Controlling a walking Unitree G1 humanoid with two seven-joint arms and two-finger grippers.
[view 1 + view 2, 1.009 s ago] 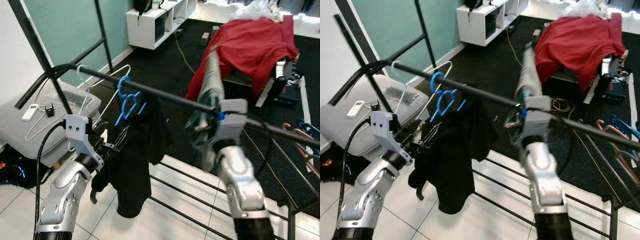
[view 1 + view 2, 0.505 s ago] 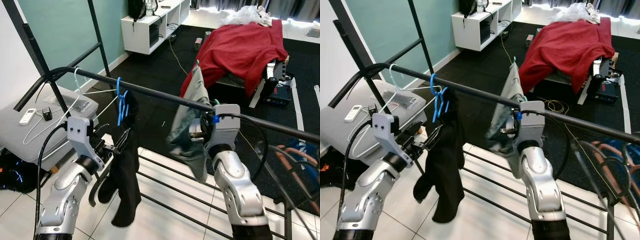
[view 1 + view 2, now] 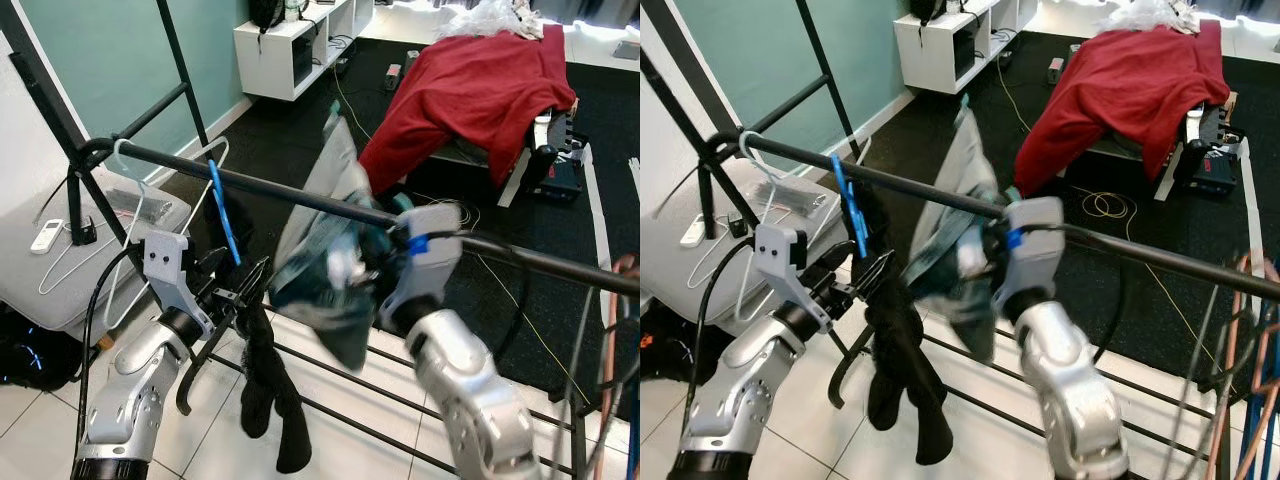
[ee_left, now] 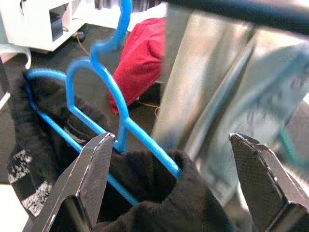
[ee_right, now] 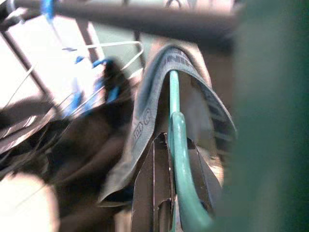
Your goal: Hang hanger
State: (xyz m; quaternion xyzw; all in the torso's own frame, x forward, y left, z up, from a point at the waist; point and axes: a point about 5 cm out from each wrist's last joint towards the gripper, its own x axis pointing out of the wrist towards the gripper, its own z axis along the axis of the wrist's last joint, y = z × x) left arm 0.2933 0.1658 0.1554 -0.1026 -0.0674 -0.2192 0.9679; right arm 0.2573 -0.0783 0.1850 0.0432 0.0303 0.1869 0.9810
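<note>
Mid-frame, the right pincer (image 5: 169, 193) grips the green hanger (image 5: 176, 145), its hook rising toward the black rail (image 3: 300, 197) just above (grey garment draped). Left pincer (image 4: 169, 183) gapes empty beside the blue hanger (image 4: 111, 96), lower left.

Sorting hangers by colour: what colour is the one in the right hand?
Teal green hanger, clearest in the right wrist view.

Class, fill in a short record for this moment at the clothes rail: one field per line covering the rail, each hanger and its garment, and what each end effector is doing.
Rail: black rail running across in front of the robot
Blue hanger: blue hanger hooked on the rail, carrying a black garment
White hanger: white hanger on the rail near its left end, bare
Green hanger: green hanger with a grey-green garment, lifted by the rail
Left end effector: left end effector open, fingers either side of the blue hanger
Right end effector: right end effector shut on the green hanger
</note>
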